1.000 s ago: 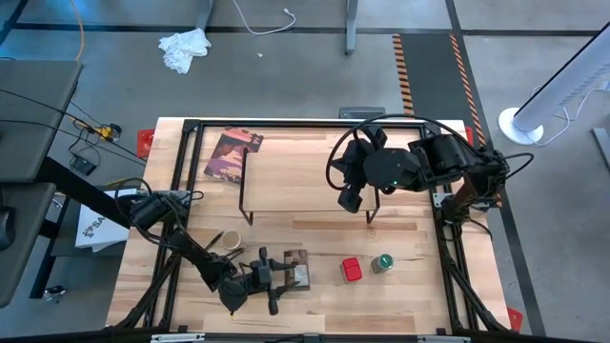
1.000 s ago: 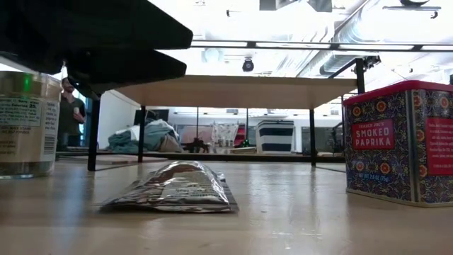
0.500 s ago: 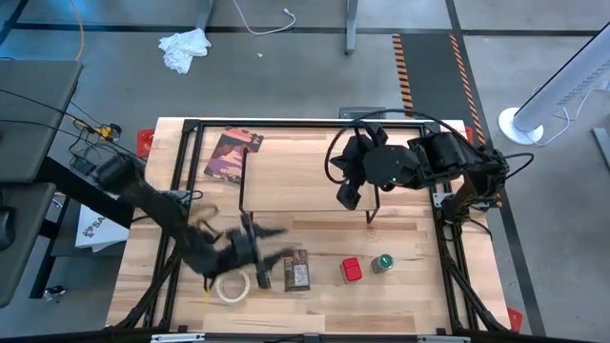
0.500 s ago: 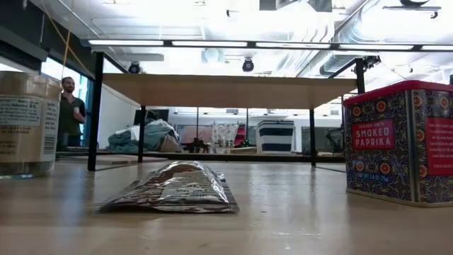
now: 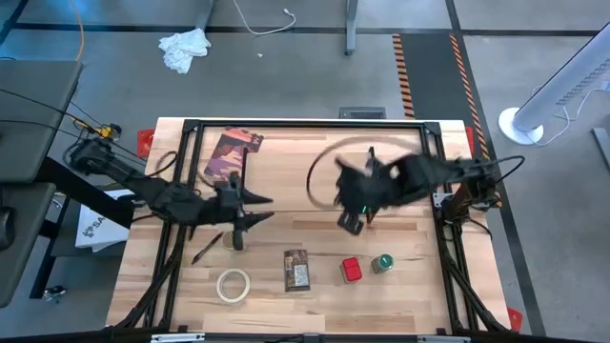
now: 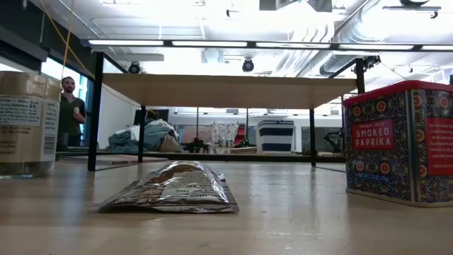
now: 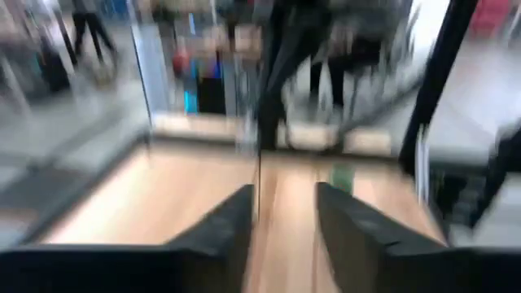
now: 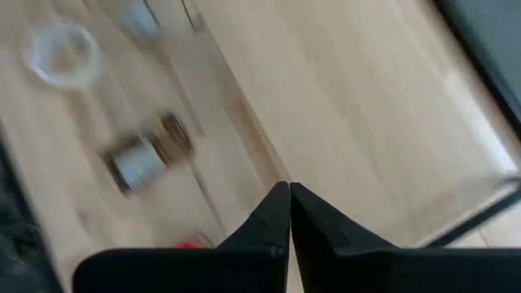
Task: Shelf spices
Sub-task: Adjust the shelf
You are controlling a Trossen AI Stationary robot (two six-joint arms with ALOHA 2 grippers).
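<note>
The shelf (image 5: 334, 176) stands at the table's far middle on thin black legs. The packet (image 5: 297, 270), the red tin (image 5: 352, 270) and the green-lidded jar (image 5: 382, 262) sit in a row on the table in front of it. The tan-lidded jar (image 5: 234, 238) stands further left. My left gripper (image 5: 257, 210) hovers above the table by the shelf's near left corner, open (image 7: 285, 203) and holding nothing. My right gripper (image 5: 352, 221) hangs over the shelf's near edge, shut (image 8: 289, 195) and holding nothing. The low view shows the packet (image 6: 173, 188), the tin (image 6: 403, 142) and a jar (image 6: 25, 124).
A white tape roll (image 5: 232, 284) lies near the table's front left. A dark maroon packet (image 5: 232, 154) lies at the far left beside the shelf. A black frame (image 5: 186, 129) runs around the tabletop. A person (image 6: 69, 106) stands in the room beyond.
My left gripper has risen from the table near the front edge, by the tape roll and packet, and has swung toward the far edge, to the shelf's left corner. The tape roll now lies uncovered. My right gripper has tipped downward and sunk a little toward the shelf's near edge.
</note>
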